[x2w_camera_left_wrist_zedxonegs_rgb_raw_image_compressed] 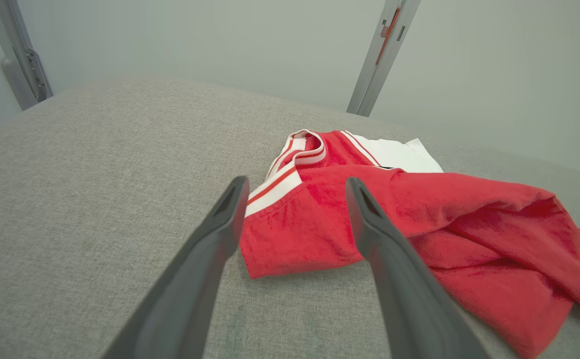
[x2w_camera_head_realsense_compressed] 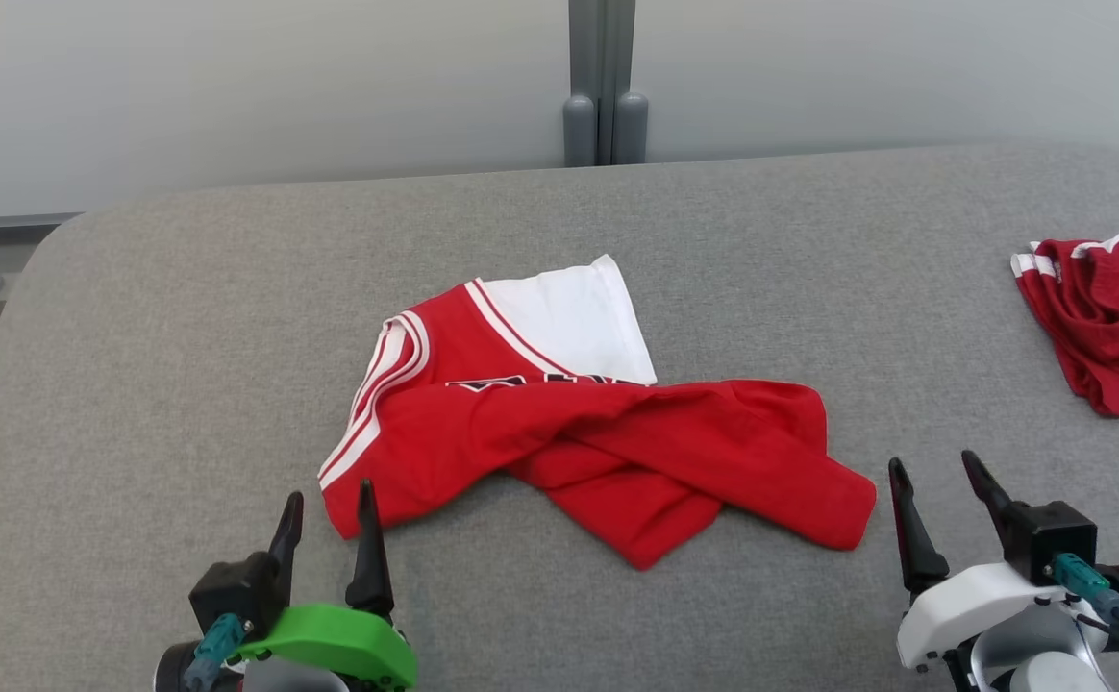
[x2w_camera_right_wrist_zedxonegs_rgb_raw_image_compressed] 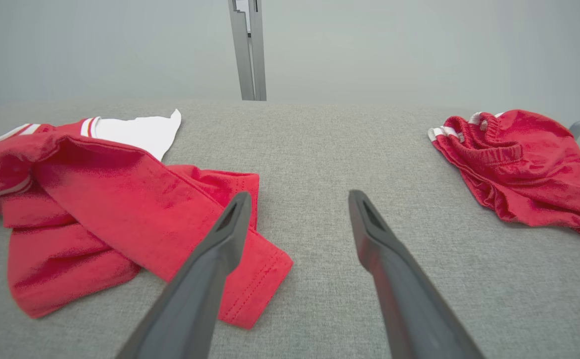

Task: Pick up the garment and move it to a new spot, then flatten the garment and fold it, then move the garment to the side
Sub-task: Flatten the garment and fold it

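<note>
Nearest, low left in head view, left pincer (x2w_camera_head_realsense_compressed: 330, 492) on a green bracket: fingers spread wide, nothing betw. them, tips just short of the garment (x2w_camera_head_realsense_compressed: 598, 442)'s near-left corner. Low right, right pincer (x2w_camera_head_realsense_compressed: 932, 460) w/ white housing: also wide & empty, just beside garment's right end, not touching.

Garment lies crumpled mid-table: red, white panel at far side, white/red stripes along left edge. Table (x2w_camera_head_realsense_compressed: 185, 336) has grey woven cover & rounded far corners. Behind it a pale wall (x2w_camera_head_realsense_compressed: 233, 86) w/ grey post (x2w_camera_head_realsense_compressed: 603, 86) at centre.

Bare table on garment's left, far & near sides. Wide bare strip betw. it & second red garment (x2w_camera_head_realsense_compressed: 1112, 317) at right edge, well apart.

Left wrist view adds the striped neck opening & two slanted metal posts. Right wrist view adds second red garment's gathered waistband, plus the stitched hem at garment's end.
</note>
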You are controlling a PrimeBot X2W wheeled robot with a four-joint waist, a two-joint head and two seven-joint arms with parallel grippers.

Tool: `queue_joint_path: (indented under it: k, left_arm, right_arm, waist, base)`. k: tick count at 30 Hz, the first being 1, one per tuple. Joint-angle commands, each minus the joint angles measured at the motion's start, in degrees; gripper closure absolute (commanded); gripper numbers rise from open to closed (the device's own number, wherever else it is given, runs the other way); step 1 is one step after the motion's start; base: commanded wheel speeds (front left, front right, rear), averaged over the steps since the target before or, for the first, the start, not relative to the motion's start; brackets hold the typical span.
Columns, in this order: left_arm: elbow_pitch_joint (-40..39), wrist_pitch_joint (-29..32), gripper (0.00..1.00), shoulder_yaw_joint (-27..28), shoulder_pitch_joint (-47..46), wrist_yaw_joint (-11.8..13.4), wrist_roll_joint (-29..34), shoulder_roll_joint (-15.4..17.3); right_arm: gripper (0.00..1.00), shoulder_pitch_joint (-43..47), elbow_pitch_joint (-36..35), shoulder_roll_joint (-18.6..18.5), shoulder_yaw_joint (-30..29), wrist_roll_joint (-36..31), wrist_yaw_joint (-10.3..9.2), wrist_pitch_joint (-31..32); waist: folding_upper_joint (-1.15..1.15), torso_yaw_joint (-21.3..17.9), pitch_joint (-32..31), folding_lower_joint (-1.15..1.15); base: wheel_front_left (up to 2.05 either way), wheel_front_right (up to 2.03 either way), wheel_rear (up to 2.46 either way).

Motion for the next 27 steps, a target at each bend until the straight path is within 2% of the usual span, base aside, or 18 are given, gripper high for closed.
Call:
queue_joint_path:
  k: [1, 12, 16, 22, 23, 24, 25, 27]
  left_arm:
    - [1.0, 0.4, 0.00, 0.0, 1.1, -0.1, -0.6, 0.3]
    - [12.9, 4.4, 0.00, 0.5, -3.2, -1.7, -3.6, 0.6]
    - [18.0, 3.9, 0.00, 0.2, -6.2, -2.5, -2.8, 1.4]
    - [19.4, 0.4, 0.00, 0.6, -9.0, -4.3, -2.2, 1.4]
    - [19.2, 0.1, 0.54, 0.5, -9.4, -4.7, -1.5, 1.5]
    - [18.7, -0.2, 0.83, 0.3, -9.9, -4.9, -0.8, 1.5]
    - [18.1, -0.3, 1.00, 0.2, -10.3, -5.2, -0.1, 1.4]
    - [15.4, -0.5, 1.00, 0.9, -11.2, -5.4, 1.4, 1.1]
  right_arm:
    - [0.00, 0.4, -1.4, 0.4, -0.6, -0.3, -0.09, -0.5]
    - [0.00, -1.6, -5.8, 1.1, 2.4, 2.5, -0.09, 0.0]
    - [0.00, -2.5, -5.7, 1.1, 3.3, 3.3, -0.09, -0.3]
    - [0.00, -2.9, -5.4, 1.1, 2.1, 3.2, -0.09, -1.1]
    - [0.00, -3.0, -5.3, 1.1, 1.9, 3.2, -0.09, -1.1]
    - [0.00, -3.1, -5.2, 1.1, 1.8, 3.2, -0.09, -1.2]
    - [0.00, -3.1, -5.0, 1.1, 1.6, 3.3, -0.09, -1.4]
    - [0.00, -3.3, -4.8, 1.1, 1.4, 3.8, -0.09, -1.7]
  waist:
    - [0.00, -0.3, -0.4, 0.00]
    - [0.00, -3.3, 2.7, 0.00]
    - [0.00, -4.7, 4.1, 0.00]
    - [0.00, -5.1, 4.8, 0.00]
    - [0.00, -5.0, 4.8, 0.00]
    - [0.00, -4.9, 4.7, 0.00]
    - [0.00, -4.7, 4.6, 0.00]
    - [0.00, -4.4, 4.3, 0.00]
  base:
    - [0.00, 0.00, 0.00]
    - [0.00, 0.00, 0.00]
    - [0.00, 0.00, 0.00]
    - [0.00, 0.00, 0.00]
    - [0.00, 0.00, 0.00]
    - [0.00, 0.00, 0.00]
    - [0.00, 0.00, 0.00]
    - [0.00, 0.00, 0.00]
